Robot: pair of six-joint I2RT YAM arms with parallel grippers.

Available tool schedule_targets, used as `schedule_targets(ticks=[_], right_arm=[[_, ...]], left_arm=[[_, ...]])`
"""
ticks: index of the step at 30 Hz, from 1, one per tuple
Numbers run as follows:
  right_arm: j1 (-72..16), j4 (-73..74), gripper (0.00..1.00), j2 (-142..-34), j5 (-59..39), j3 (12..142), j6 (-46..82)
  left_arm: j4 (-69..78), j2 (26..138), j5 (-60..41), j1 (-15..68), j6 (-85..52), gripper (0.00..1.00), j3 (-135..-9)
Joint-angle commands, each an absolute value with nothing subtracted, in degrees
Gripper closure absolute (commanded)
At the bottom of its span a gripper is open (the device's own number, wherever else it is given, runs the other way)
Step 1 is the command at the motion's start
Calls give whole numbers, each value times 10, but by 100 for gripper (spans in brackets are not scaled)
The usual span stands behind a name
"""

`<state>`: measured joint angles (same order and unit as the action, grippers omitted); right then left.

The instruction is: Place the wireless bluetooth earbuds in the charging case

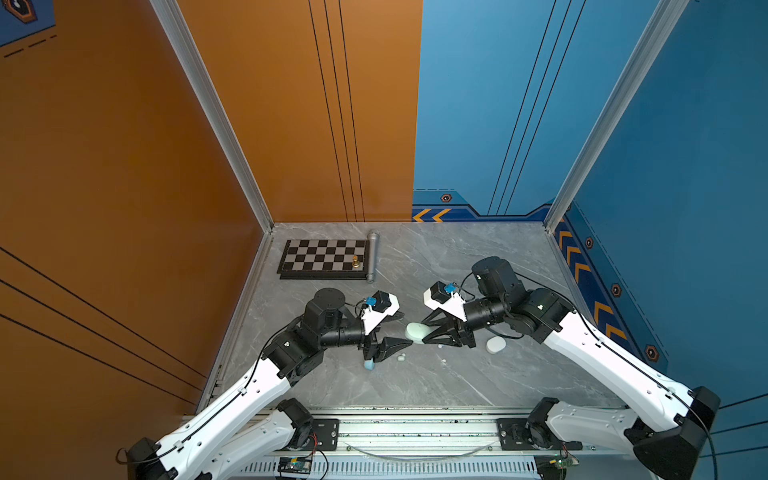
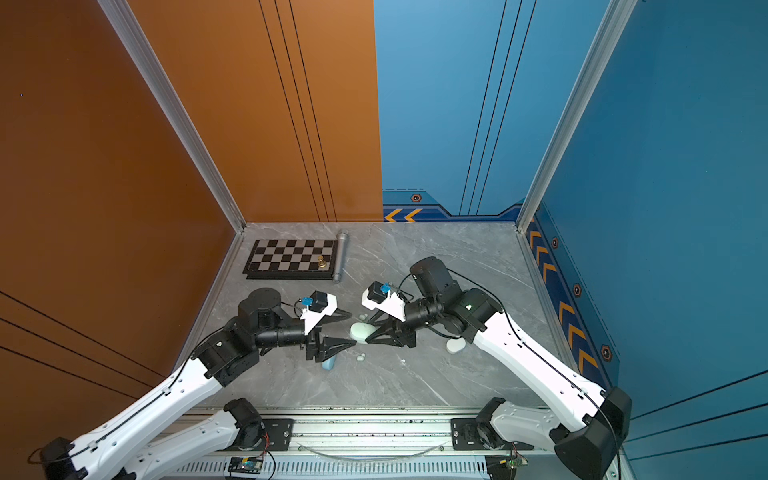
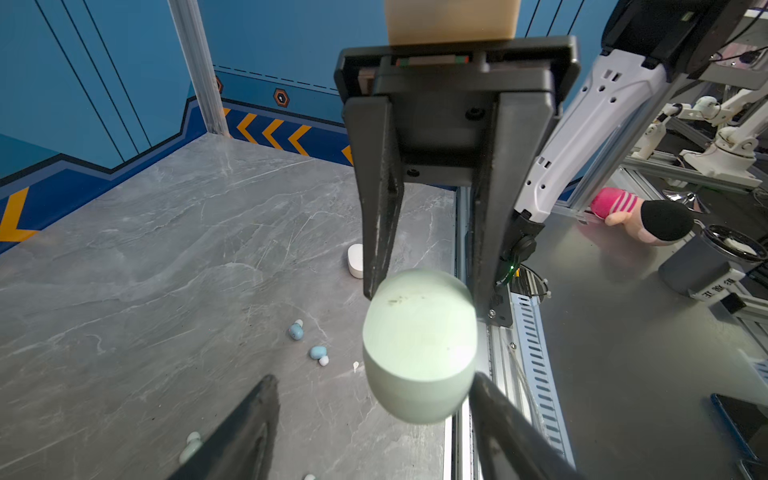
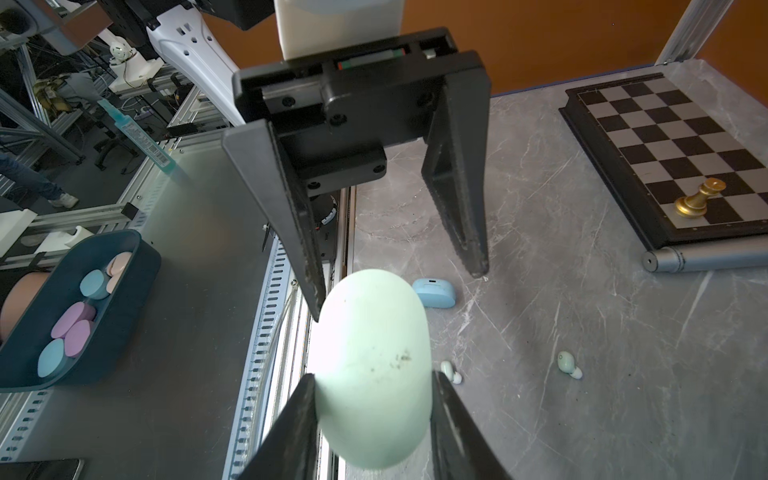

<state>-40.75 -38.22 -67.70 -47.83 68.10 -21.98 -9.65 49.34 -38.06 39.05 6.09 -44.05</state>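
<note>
The right tool point(image 3: 430, 299) is clamping the mint charging case point(image 4: 374, 332) above the tabletop point(image 4: 582, 311), while the left tool point(image 4: 397, 289) is hanging wide open beside it.

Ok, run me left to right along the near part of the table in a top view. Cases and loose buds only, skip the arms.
In a top view: pale blue case → pale earbud → mint case → white case. The tiny specks near the mint case lie between it and the white case.

Grey marbled table point(image 4: 561, 291) — black-grey checked chessboard point(image 4: 665, 145); mint case point(image 4: 374, 365); pale blue case point(image 4: 434, 293).
</note>
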Motion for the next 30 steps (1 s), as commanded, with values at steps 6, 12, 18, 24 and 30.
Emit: schedule_targets(ticks=[6,12,18,24,30], right_arm=[[-406,-399,81,-679,-494,713,-217],[-408,-399,81,-682,-489,712,-221],[-411,-398,81,-688,-482,710,-226],[-412,-399,81,-690,-480,710,-228],[-414,-399,81,-694,-476,709,-229]], left_arm=[[-93,510,-418,399,62,39,-457],[-86,515,-415,406,56,50,-461],[-55,522,-419,409,31,51,-457],[-46,531,-424,413,22,54,-463],[-46,534,-424,415,21,62,-464]])
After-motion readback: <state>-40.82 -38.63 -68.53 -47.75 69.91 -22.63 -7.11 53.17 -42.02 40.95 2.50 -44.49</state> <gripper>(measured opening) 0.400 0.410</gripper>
